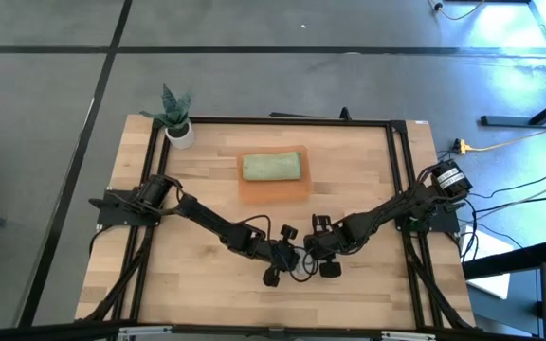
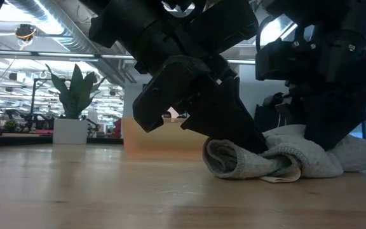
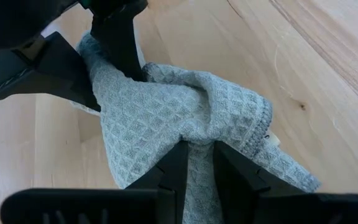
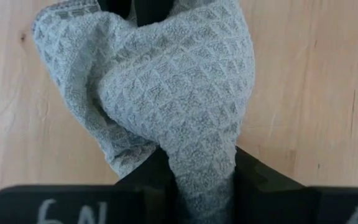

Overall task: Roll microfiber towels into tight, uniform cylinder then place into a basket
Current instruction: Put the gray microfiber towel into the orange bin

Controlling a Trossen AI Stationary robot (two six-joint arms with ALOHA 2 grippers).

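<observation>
Just this side of the middle of the table (image 1: 207,284), I have both grippers meeting over one grey towel (image 2: 278,159), which lies bunched and only loosely rolled on the wood. My left gripper (image 3: 197,165) has its jaws pinched together on a fold of that towel, the cloth rising straight from between its fingers. My right gripper (image 4: 201,171) faces it from the other side, jaws likewise clamped on the same towel, fabric bulging out ahead of them. Each grip sits at one end of the bundle, so I judge its long axis to run roughly from arm to arm, across the table; neither arm is clearly the nearer one.

Farther back, well apart from the grippers and toward the table's far side, sits the basket (image 1: 249,191), with a green towel (image 1: 272,168) already rolled and lying inside it. I judge the bundle needs tightening before it travels away from me to that tray. The potted plant (image 1: 176,116) stands at the far left corner.
</observation>
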